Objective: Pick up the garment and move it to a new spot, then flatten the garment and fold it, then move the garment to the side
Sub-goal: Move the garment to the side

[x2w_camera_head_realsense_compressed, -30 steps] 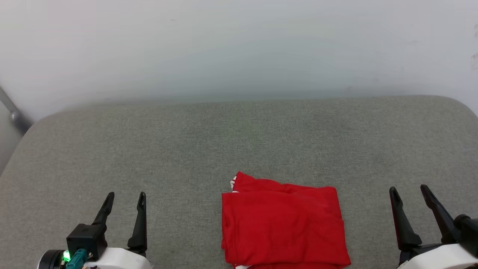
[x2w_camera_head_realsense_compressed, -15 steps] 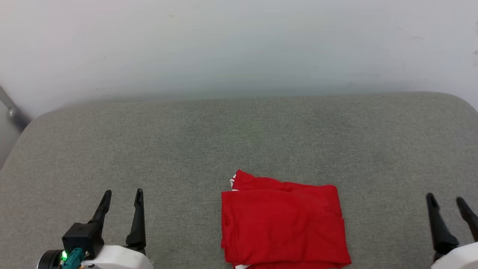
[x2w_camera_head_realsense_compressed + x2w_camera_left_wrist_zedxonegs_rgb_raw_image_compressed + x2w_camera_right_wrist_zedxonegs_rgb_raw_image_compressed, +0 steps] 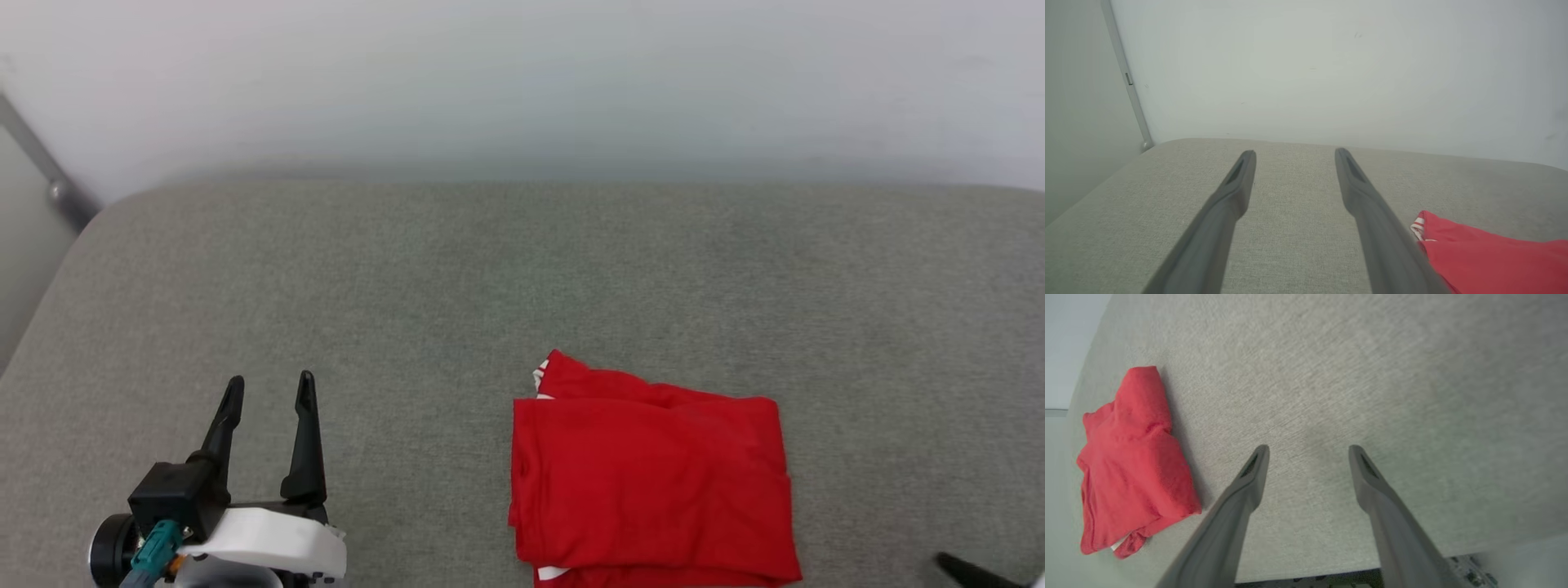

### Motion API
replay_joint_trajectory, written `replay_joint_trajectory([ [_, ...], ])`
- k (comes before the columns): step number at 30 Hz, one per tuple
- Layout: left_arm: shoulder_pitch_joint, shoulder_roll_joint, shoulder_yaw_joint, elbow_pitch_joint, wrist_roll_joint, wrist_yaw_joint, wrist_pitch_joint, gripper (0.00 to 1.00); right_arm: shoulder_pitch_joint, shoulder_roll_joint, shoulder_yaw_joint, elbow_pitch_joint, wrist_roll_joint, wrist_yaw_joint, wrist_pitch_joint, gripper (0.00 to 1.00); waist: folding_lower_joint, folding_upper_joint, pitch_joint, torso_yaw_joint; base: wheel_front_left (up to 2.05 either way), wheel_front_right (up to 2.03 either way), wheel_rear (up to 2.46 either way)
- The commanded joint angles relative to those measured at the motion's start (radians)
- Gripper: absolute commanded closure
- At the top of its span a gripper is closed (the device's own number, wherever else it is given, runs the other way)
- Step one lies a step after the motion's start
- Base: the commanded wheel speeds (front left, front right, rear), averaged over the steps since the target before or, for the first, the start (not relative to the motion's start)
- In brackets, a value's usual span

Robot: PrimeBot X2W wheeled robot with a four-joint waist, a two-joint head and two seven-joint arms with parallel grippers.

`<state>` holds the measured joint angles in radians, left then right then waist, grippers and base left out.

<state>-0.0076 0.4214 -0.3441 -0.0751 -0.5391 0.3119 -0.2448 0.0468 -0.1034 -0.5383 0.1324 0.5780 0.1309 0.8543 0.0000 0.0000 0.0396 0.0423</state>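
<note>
Folded garment [image 3: 653, 482] on grey padded surface [image 3: 522, 278], left gripper [image 3: 271, 380] clear of it.
The red garment lies folded into a rough rectangle near the lower edge, right of centre, with white striped trim showing at its far left corner. The left gripper sits at lower left, fingers spread and empty, well apart from the cloth. The right gripper [image 3: 971, 572] shows one dark finger at the lower right corner.

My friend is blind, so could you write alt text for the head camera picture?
A folded red garment lies on a grey padded surface. The robot's left hand, open and empty, is apart from it at lower left; a pale wall stands behind.
</note>
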Motion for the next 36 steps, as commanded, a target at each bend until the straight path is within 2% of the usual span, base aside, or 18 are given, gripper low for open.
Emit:
replay_joint_trajectory([
  [1, -0.019, -0.008, 0.003, -0.003, 0.01, -0.003, -0.006, 0.0, -0.04, 0.023, -0.003, 0.012, 0.028, 0.0, 0.055, 0.0, 0.0, 0.0, 0.029, 0.025, 0.0, 0.0, 0.0],
  [4, -0.038, -0.016, 0.004, 0.001, 0.017, -0.012, -0.012, 0.0, -0.103, 0.046, -0.031, 0.061, 0.131, 0.0, 0.193, 0.0, 0.0, 0.0, 0.062, 0.047, 0.0, 0.0, 0.0],
  [7, -0.063, -0.029, 0.004, 0.005, 0.02, -0.024, -0.014, 0.0, -0.166, 0.055, -0.027, 0.147, 0.253, 0.0, 0.262, 0.0, 0.0, 0.0, 0.097, 0.072, 0.0, 0.0, 0.0],
  [13, -0.101, -0.05, 0.002, 0.024, 0.036, -0.05, -0.019, 0.0, -0.277, 0.057, 0.049, 0.345, 0.436, -0.001, 0.271, 0.0, 0.0, 0.0, 0.145, 0.113, 0.0, 0.0, 0.0],
  [19, -0.121, -0.068, 0.007, 0.05, 0.042, -0.07, -0.021, 0.0, -0.279, 0.079, 0.161, 0.435, 0.469, -0.001, 0.24, 0.0, 0.0, 0.0, 0.159, 0.14, 0.0, 0.0, 0.0],
  [20, -0.122, -0.07, 0.009, 0.053, 0.043, -0.072, -0.021, 0.0, -0.274, 0.08, 0.176, 0.437, 0.477, -0.001, 0.233, 0.5, 0.0, 0.0, 0.16, 0.14, 0.0, 0.0, 0.0],
  [22, -0.119, -0.073, 0.016, 0.057, 0.044, -0.073, -0.022, 0.0, -0.266, 0.084, 0.208, 0.425, 0.475, -0.001, 0.224, 1.0, 0.0, 0.0, 0.159, 0.138, 0.0, 0.0, 0.0],
  [29, -0.106, -0.076, 0.028, 0.069, 0.063, -0.088, -0.022, 0.0, -0.271, 0.059, 0.273, 0.298, 0.434, -0.001, 0.188, 1.0, 0.0, 0.0, 0.122, 0.092, 0.0, 0.0, 0.0],
  [36, -0.075, -0.07, 0.03, 0.073, 0.075, -0.095, -0.022, 0.0, -0.254, -0.01, 0.421, 0.137, 0.248, 0.0, 0.126, 1.0, 0.0, 0.0, 0.057, -0.008, 0.0, 0.0, 0.0],
])
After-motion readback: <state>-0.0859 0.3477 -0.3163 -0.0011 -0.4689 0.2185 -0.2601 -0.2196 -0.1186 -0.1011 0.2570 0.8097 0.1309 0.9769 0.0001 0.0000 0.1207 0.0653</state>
